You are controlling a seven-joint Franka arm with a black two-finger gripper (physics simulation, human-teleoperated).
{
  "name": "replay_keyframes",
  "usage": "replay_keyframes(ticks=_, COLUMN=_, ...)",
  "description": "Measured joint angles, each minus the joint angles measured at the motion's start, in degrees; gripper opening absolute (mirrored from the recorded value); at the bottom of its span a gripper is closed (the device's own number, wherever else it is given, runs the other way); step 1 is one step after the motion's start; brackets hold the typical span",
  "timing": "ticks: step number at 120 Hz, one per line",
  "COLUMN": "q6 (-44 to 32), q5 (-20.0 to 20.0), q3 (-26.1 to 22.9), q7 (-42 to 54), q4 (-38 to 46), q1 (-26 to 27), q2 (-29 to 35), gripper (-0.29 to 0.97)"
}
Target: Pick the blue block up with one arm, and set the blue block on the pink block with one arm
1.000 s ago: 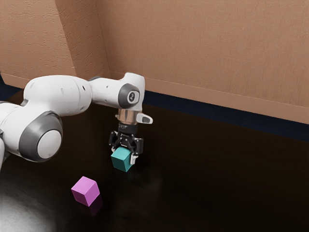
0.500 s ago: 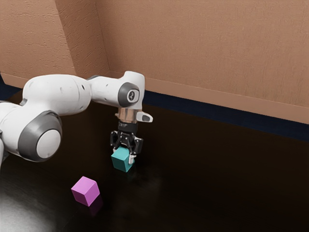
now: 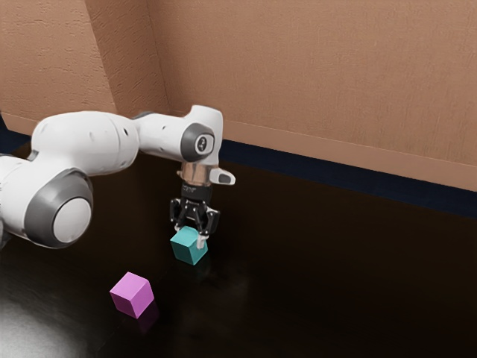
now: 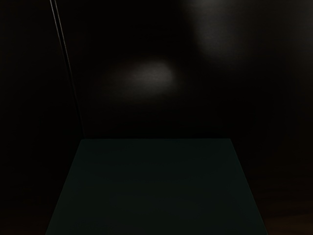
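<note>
The blue block (image 3: 187, 247), a teal cube, rests on the dark table (image 3: 320, 268) near the middle. My gripper (image 3: 191, 233) hangs straight above it, open, with its fingertips (image 3: 200, 233) at the level of the cube's top face and straddling it. In the wrist view the cube (image 4: 156, 188) is a large dark shape right under the hand. The pink block (image 3: 132, 294) sits on the table toward the exterior view's lower left, about two cube widths from the blue one.
A brown wall (image 3: 313, 82) with a dark blue base strip (image 3: 350, 179) runs along the back of the table. The white arm (image 3: 82, 160) comes in from the exterior view's left.
My hand has risen a little over the blue block, so more of its top face shows. Neither block has moved.
</note>
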State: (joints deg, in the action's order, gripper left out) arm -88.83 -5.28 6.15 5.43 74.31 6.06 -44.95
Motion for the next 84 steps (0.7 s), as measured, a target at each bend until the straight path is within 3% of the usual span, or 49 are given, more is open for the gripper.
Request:
replay_keyframes(ticks=38, q6=-0.7, q5=-0.2, q3=0.0, q7=-0.1, q4=0.0, q1=0.0, q2=-1.2, gripper=0.47)
replay_keyframes(ticks=84, q6=-0.6, q5=0.0, q3=0.0, q7=-0.2, q4=0.0, q1=0.0, q2=-0.3, gripper=0.42)
